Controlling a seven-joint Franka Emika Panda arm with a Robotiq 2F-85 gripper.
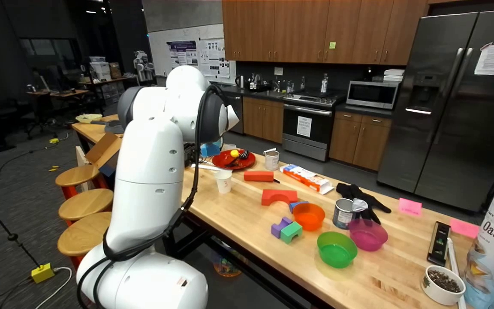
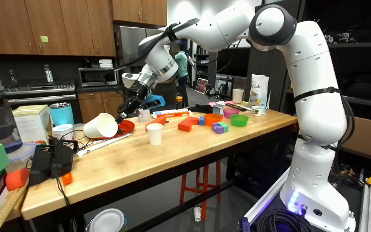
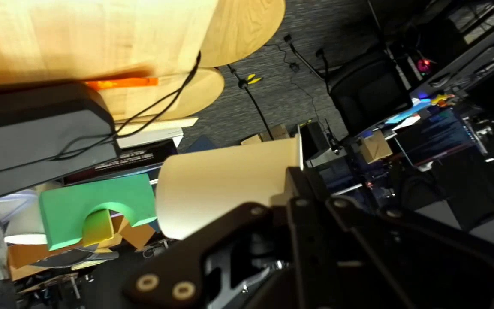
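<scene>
My gripper point(image 2: 120, 118) is shut on the rim of a white paper cup point(image 2: 100, 126) and holds it tilted on its side, with its mouth toward the gripper. In the wrist view the closed fingertips point(image 3: 302, 174) pinch the wall of the cup point(image 3: 223, 186) at its open end. The held cup is above the far end of the table, by a red plate point(image 2: 128, 125). A second white cup point(image 2: 155, 134) stands upright on the table; it also shows in an exterior view with a red 3 on it point(image 1: 224, 183). The arm hides the gripper in that view.
On the wooden table point(image 1: 238, 210) are red blocks point(image 1: 279, 196), an orange bowl point(image 1: 309, 216), a green bowl point(image 1: 337, 249), a pink bowl point(image 1: 368, 235) and a can point(image 1: 342, 213). Black speakers with cables point(image 2: 48, 161), a blue tumbler point(image 2: 61, 113) and a green block point(image 3: 97, 206) crowd the far end.
</scene>
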